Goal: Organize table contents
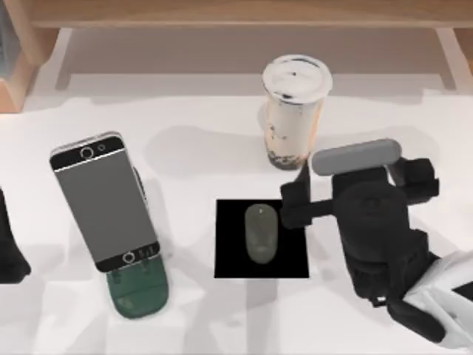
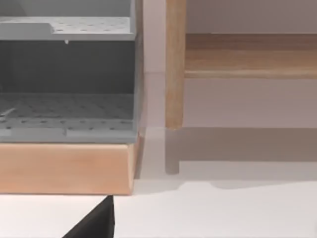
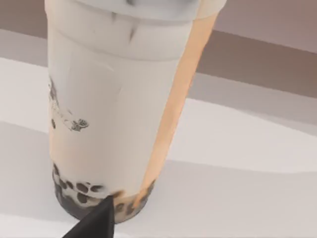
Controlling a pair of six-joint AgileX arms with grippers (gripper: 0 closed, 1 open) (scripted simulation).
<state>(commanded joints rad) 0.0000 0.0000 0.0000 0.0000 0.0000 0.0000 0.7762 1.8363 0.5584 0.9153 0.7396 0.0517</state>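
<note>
The right gripper (image 1: 294, 198) hangs over the right half of the table (image 1: 384, 133), its dark fingers reaching toward the top view's top edge. They stand just past the right edge of the black square pad (image 1: 233, 255) and close below the base of the bubble-tea cup (image 1: 294, 111). Whether those fingers are parted or pressed together cannot be told from these views.

The cup stands upright toward the back of the table, lid on, with dark pearls settled at its bottom. From the right wrist camera it looms close — the cup (image 3: 119, 114) tall and pale, the pearls along its foot, and a dark fingertip (image 3: 96, 223) low in front of its base. Contact between finger and cup cannot be judged.

The computer mouse (image 1: 261, 233) lies on the pad, roughly at its middle, just to the left of the gripper's fingers and apart from them.

On the left side the smartphone (image 1: 105, 200) leans tilted on the dark green phone stand (image 1: 137, 292), screen up.

The left arm (image 1: 11, 248) sits parked at the left edge — its wrist camera looks toward a wooden shelf (image 2: 176, 64) and a grey perforated rack (image 2: 67, 74).
</note>
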